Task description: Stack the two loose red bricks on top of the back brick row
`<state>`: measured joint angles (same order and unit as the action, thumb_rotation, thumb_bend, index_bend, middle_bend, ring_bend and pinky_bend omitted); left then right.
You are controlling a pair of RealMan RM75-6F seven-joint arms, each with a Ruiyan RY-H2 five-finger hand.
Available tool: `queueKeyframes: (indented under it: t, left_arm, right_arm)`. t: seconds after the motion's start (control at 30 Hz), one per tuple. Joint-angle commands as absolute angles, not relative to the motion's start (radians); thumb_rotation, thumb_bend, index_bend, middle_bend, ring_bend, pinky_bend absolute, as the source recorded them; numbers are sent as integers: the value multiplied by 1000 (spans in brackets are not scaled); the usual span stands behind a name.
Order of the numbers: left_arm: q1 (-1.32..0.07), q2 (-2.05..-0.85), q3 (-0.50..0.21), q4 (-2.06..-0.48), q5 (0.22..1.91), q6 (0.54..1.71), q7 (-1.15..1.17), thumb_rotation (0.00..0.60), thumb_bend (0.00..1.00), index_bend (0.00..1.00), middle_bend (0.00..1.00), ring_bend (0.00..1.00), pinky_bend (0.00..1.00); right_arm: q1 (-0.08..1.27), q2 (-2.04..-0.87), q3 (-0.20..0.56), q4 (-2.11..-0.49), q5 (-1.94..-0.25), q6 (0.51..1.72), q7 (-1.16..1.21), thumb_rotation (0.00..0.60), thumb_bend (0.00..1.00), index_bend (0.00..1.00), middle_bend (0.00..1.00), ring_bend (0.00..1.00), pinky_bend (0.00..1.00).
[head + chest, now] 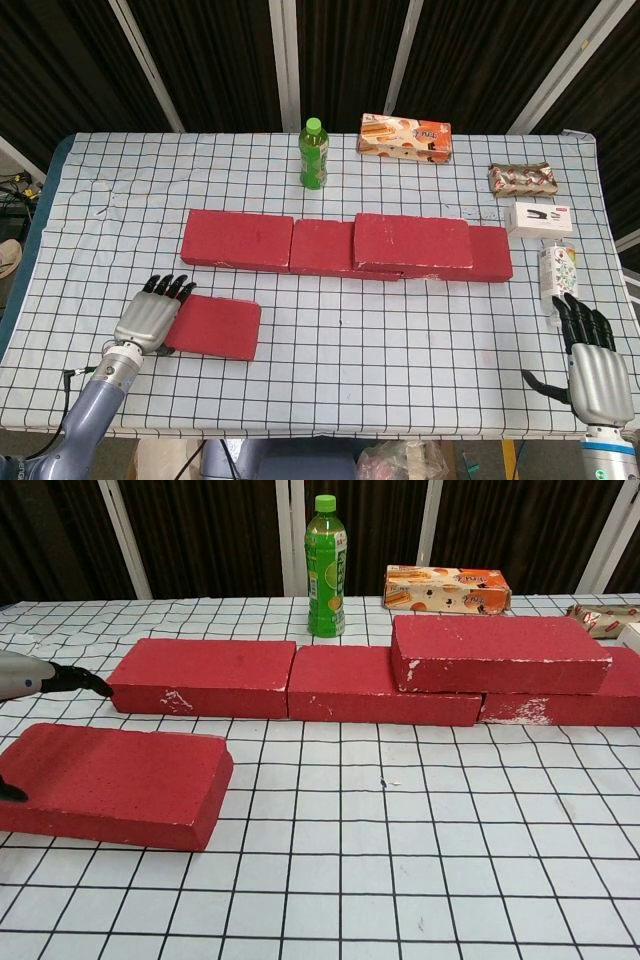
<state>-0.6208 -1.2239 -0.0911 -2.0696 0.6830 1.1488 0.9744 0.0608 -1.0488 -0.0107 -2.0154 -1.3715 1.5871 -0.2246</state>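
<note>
Five red bricks total. Back brick row [330,245]: three bricks end to end on the desk [400,340]. One stacked brick [412,241] lies on top of the row, toward its right end. One loose brick [212,327] lies flat on the desk, front left, apart from the row.

Left hand [150,318] lies over the loose brick's left end, fingers extended; cannot tell whether it grips. Right hand [592,368] hangs at the desk's front right corner, fingers spread, holding nothing.

Others: one green bottle [314,154], one snack box [404,137], one wrapped packet [521,179], one white box [539,218], one small carton [556,270].
</note>
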Motion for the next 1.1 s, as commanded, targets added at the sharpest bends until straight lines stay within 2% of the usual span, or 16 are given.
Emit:
queueKeyframes:
  t: [0.03, 0.57, 1.1]
  left_arm:
    - [-647, -1260, -84, -2024, 650, 1145, 964, 600, 0, 17, 0, 0, 29]
    - [-722, -1295, -54, -1969, 559, 1090, 920, 600, 0, 9, 0, 0, 29]
    - [-755, -1238, -25, -2053, 570, 1164, 913, 600, 0, 9, 0, 0, 29]
  right_arm:
    - [59, -1049, -7, -2016, -1369, 1583, -229, 600, 154, 1, 0, 0, 0]
    - [50, -1051, 15, -2023, -1350, 1553, -254, 600, 154, 1, 0, 0, 0]
    - [38, -1049, 33, -2027, -1344, 1542, -245, 600, 154, 1, 0, 0, 0]
